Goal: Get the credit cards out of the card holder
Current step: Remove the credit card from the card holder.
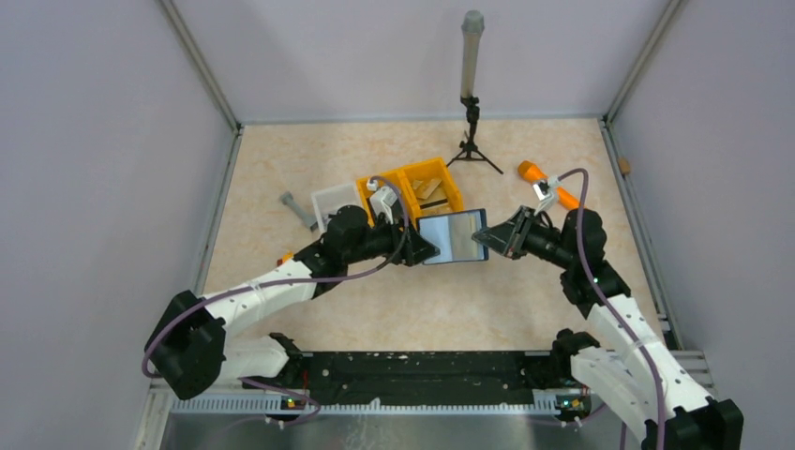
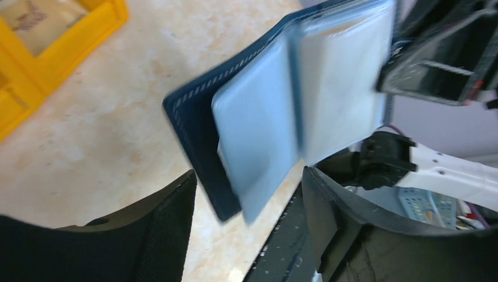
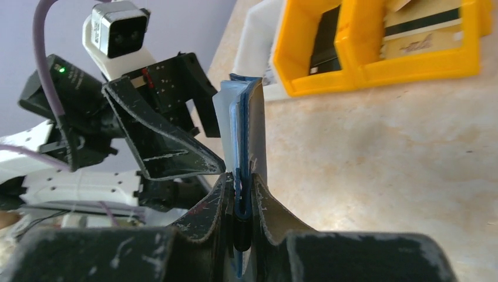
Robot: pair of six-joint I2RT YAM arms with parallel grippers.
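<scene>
Right wrist view: right jaws pinch the card holder (image 3: 255, 135) edge-on — left wrist view: left jaws spread.

A navy-blue folding card holder (image 2: 252, 129), blurred, is spread open, pale grey-blue inside. Beneath it the black fingers of the left gripper (image 2: 248, 176) stand apart.

Flat navy-blue folding card holder (image 1: 453, 236) is hanging open above the table (image 1: 525, 300), pale pockets showing; tan credit card (image 3: 420, 38) is lying in yellow bin (image 3: 411, 64).
</scene>
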